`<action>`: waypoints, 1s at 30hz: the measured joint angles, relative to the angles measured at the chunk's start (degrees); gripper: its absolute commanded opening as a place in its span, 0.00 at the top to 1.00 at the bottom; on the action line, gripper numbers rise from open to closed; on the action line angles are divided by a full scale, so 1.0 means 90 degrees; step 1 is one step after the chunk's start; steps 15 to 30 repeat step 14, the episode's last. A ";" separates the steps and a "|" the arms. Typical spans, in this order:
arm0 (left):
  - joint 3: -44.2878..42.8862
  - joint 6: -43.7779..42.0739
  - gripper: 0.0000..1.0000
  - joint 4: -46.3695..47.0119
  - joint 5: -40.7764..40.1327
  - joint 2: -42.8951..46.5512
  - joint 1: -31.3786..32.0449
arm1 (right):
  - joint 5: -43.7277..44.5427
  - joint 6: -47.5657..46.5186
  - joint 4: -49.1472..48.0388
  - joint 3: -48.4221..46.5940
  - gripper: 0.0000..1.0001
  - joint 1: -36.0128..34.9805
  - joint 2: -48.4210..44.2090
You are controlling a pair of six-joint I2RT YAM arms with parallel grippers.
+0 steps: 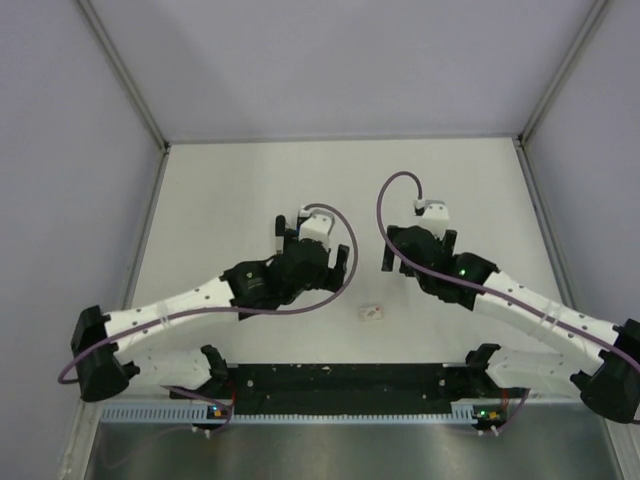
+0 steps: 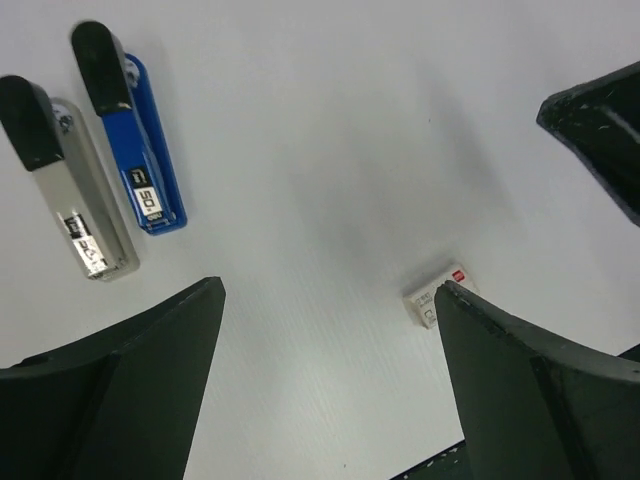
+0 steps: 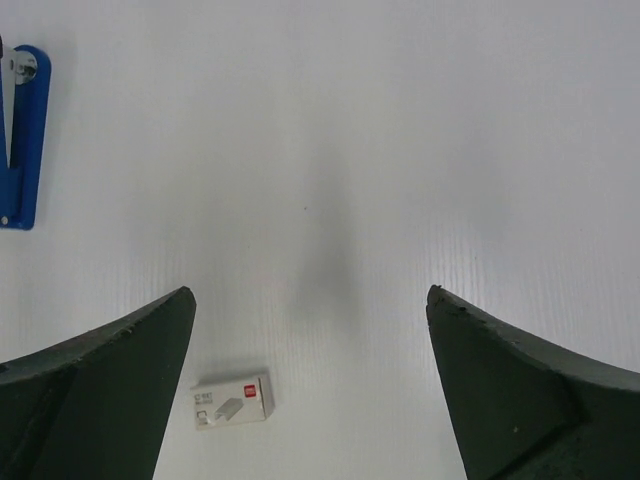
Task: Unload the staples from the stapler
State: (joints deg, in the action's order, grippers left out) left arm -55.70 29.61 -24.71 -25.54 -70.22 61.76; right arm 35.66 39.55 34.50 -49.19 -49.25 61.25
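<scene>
While the left end effector point(image 2: 330, 290) and right end effector point(image 3: 310, 293) are held wide and empty, the stapler point(image 2: 140, 150) is seen on the bench point(image 2: 330, 120) beside a grey stapler point(image 2: 75, 195); perhaps unemptied, it must be grasped next.

The small, narrow blue plastic stapler point(image 2: 152, 165) with a black end cap and a small white label lay flat at the upper left of the left wrist view. The staples point(image 3: 233, 400), a small white rectangular pack with a red mark, lay flat well apart from it.
</scene>
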 measured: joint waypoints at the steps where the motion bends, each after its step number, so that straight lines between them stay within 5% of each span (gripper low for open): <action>1: 0.0015 -0.0085 0.02 0.0010 -0.0124 0.0270 -0.0002 | 0.0066 -0.0024 0.0019 -0.0070 0.01 0.0000 0.0019; 12: 0.0291 -0.0641 0.02 -0.0148 -0.1013 0.2132 -0.0012 | 0.0478 -0.0488 0.0245 -0.0381 0.01 0.0005 0.0109; 30: 0.0364 -0.0651 0.02 -0.0209 -0.1035 0.2251 -0.0012 | 0.0391 -0.0612 0.0219 -0.0381 0.01 0.0005 0.0044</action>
